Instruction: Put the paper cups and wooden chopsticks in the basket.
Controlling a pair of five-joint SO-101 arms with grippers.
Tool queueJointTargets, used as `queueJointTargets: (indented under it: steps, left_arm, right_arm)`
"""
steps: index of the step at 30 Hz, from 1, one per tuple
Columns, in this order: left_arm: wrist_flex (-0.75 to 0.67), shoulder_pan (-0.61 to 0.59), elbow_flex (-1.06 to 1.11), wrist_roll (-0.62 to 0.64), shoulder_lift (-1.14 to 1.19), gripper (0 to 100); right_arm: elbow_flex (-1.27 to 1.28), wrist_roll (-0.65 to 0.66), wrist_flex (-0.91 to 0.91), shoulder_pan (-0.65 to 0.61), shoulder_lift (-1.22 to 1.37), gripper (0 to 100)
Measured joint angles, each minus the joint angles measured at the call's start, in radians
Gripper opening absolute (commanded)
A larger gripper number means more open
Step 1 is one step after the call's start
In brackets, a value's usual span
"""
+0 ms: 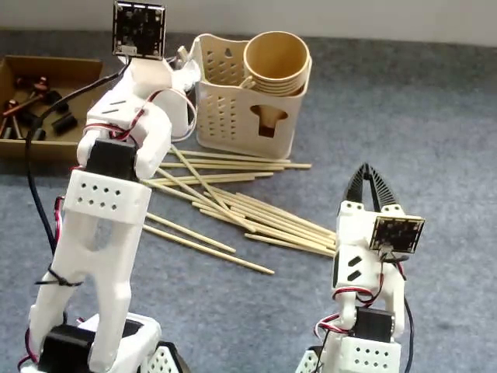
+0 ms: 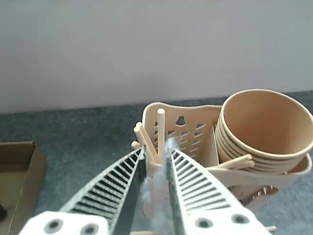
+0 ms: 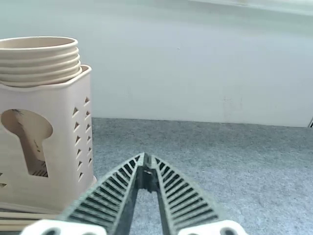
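Wooden chopsticks (image 2: 160, 128) stand in the basket, let go by the left gripper (image 2: 155, 155), nearly shut and empty, at 9 o'clock of the paper cups (image 1: 277, 62). Right gripper (image 3: 146, 169), at 5 o'clock of the basket, is closed and empty.

A hobby workshop: cardboard box (image 1: 70, 68) of small parts (image 1: 31, 97) on grey felt (image 1: 435, 140).

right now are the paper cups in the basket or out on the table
In. The stacked paper cups stand upright inside the basket, rims showing above its wall.
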Motion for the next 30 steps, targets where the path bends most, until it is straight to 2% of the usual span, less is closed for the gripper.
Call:
queueJointTargets:
  steps: [5, 9, 19, 30]
  left_arm:
    - [0.127, -0.009, 0.006, -0.068, -0.074, 0]
    - [0.137, -0.008, 0.126, -0.083, -0.153, 0]
    - [-0.031, -0.075, 0.528, -0.083, -0.511, 0]
    - [-0.051, -0.112, 0.813, -0.083, -0.858, 0]
  right_arm:
    - [0.000, 0.000, 0.000, 0.000, 0.000, 1.0]
    - [0.000, 0.000, 0.000, 0.000, 0.000, 1.0]
    - [0.000, 0.000, 0.000, 0.000, 0.000, 1.0]
    - [0.000, 0.000, 0.000, 0.000, 0.000, 1.0]
